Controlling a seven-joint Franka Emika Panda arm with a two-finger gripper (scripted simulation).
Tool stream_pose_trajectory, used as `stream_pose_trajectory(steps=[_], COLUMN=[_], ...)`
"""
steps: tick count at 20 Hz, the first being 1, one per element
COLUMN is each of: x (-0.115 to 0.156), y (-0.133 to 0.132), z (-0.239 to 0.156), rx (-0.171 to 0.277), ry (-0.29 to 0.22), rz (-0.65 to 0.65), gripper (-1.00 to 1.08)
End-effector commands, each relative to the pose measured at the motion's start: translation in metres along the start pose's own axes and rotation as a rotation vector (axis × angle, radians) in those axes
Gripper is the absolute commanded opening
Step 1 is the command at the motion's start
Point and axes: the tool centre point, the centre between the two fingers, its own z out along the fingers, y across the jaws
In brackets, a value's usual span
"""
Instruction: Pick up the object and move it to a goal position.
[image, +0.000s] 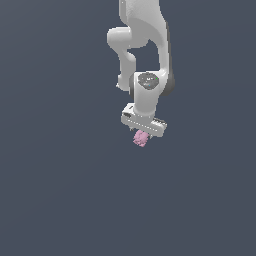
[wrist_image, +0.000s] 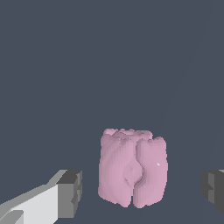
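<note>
The hand (image: 143, 131) is standing wide, its two dark fingertips (wrist_image: 70, 193) flanking the object (wrist_image: 132, 167) with clear gaps on both sides, so nothing is being gripped yet. In the exterior view the object (image: 141, 138) is showing just below the hand, partly tucked under it, apparently lying on the plain grey table (image: 60, 190). The arm (image: 145, 55) is pointing the hand straight down at the object, most likely so that the fingers can close squarely on its opposite faces. There is one pink object, one arm and one hand. No goal marker is showing.
</note>
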Motion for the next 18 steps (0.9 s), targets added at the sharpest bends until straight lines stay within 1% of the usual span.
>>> stream_pose_trajectory(steps=[1, 6, 11, 18], x=[-0.004, -0.008, -0.008, -0.009], y=[0.0, -0.001, -0.001, 0.0], z=[0.002, 0.003, 0.004, 0.029], rx=[0.001, 0.002, 0.002, 0.002], ry=[0.002, 0.004, 0.004, 0.004], rz=[0.028, 0.056, 0.054, 0.056], gripper=[1.0, 1.0, 1.0, 1.0])
